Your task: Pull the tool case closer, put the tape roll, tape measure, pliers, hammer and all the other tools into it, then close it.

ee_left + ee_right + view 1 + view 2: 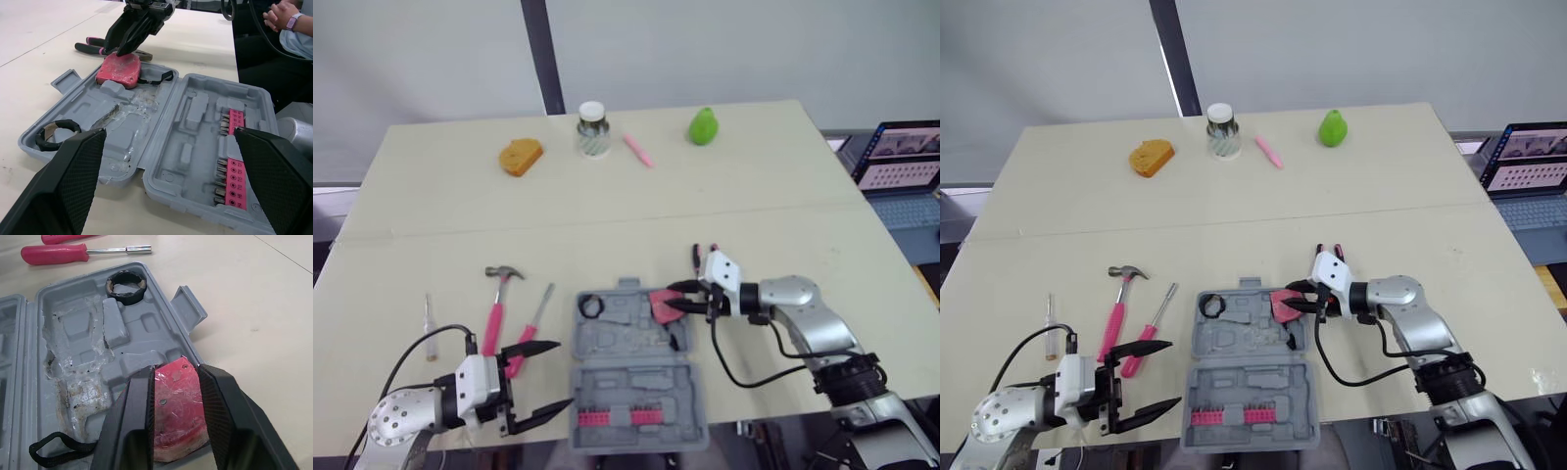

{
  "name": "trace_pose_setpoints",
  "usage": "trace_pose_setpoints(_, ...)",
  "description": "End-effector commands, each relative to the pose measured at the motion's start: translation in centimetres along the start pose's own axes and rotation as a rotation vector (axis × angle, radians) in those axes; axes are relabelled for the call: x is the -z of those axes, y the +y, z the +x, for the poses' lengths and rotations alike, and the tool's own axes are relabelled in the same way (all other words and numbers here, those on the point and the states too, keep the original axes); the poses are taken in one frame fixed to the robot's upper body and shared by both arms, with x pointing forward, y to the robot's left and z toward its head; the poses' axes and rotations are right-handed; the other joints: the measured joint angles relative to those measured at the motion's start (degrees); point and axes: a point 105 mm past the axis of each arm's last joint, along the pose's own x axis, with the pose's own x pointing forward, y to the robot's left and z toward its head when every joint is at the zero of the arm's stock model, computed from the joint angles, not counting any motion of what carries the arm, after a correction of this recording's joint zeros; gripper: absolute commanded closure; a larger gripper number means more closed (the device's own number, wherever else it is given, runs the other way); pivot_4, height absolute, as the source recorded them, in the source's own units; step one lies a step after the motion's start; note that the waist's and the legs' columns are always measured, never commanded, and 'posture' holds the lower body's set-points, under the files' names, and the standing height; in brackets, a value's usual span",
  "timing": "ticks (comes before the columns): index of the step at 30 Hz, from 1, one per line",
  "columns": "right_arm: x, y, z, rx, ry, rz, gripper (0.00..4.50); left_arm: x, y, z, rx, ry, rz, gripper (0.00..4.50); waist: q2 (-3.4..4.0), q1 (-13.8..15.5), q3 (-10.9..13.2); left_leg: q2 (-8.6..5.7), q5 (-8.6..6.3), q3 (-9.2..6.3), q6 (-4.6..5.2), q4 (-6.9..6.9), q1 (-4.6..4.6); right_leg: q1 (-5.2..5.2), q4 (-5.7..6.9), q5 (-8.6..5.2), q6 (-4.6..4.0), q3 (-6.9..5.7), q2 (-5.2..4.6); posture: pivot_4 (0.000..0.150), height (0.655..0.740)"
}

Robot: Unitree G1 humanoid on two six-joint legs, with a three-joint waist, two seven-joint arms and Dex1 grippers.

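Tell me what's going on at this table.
The robot is packing tools into the open gray tool case. Its right gripper is shut on the pink tape measure, holding it at the case's right edge. The tape roll already sits in a far corner of the case. The left gripper hangs open beside the case. The hammer, pink screwdriver and pliers lie on the table.

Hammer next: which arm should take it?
Left. The left claw is open and empty near the hammer, left of the tool case; the right claw is shut on the tape measure across the case.
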Motion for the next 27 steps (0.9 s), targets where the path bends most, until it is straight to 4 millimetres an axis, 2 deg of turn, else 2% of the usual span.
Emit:
trace_pose_setpoints(1,-0.6,-0.3,-0.5,0.011,-0.034,-0.023,3.12,-0.7,-0.1,-0.1,0.000,-0.013,0.020,0.00,0.00,0.0,0.0,0.00,0.00,0.00,0.00,0.00,0.00,0.00,0.00,0.00,0.00,0.00,0.00,0.150,0.7159)
trace_pose_setpoints(12,1.3,0.1,-0.2,0.007,-0.015,0.001,3.12,-0.9,-0.1,-0.2,0.001,-0.007,0.021,0.00,0.00,0.0,0.0,0.00,0.00,0.00,0.00,0.00,0.00,0.01,0.00,0.00,0.00,0.00,0.00,0.150,0.7159)
trace_pose_setpoints(27,2.2,1.3,0.6,-0.014,-0.010,0.033,3.12,-1.0,0.0,-0.2,0.004,-0.006,0.019,0.00,-0.01,0.0,0.0,0.01,0.00,0.00,0.00,-0.01,0.04,0.03,0.01,0.00,0.00,0.00,0.01,0.150,0.7159)
